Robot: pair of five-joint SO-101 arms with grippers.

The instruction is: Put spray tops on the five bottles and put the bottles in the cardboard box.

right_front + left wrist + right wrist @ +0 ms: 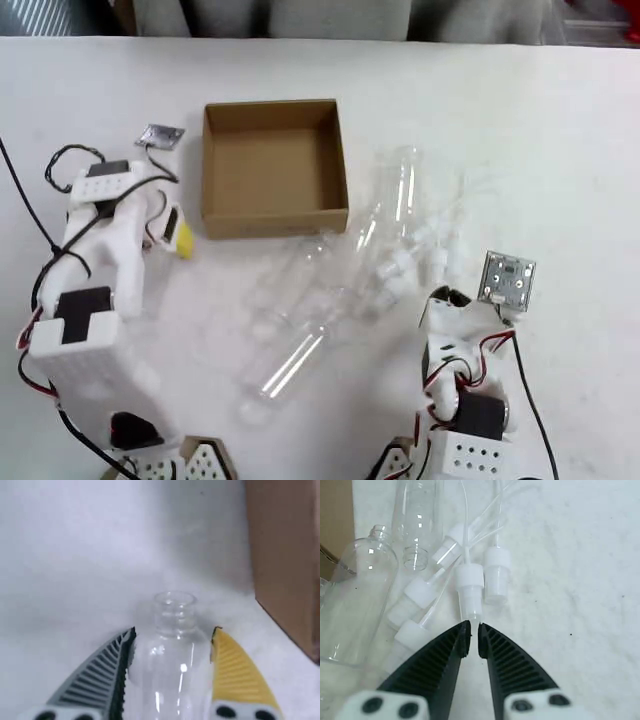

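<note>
A clear bottle without a top sits between the grey and yellow fingers of my left gripper, its open neck pointing away; the fingers press its shoulders. This gripper is just left of the cardboard box, which holds nothing. Several more clear bottles lie on their sides in front of and right of the box. White spray tops with thin tubes lie in a cluster beside them. My right gripper is shut with nothing in it, its tips right behind one spray top.
A small square metal module lies left of the box and another lies beside the right arm. Cables trail around both arm bases. The white table is bare at the far right.
</note>
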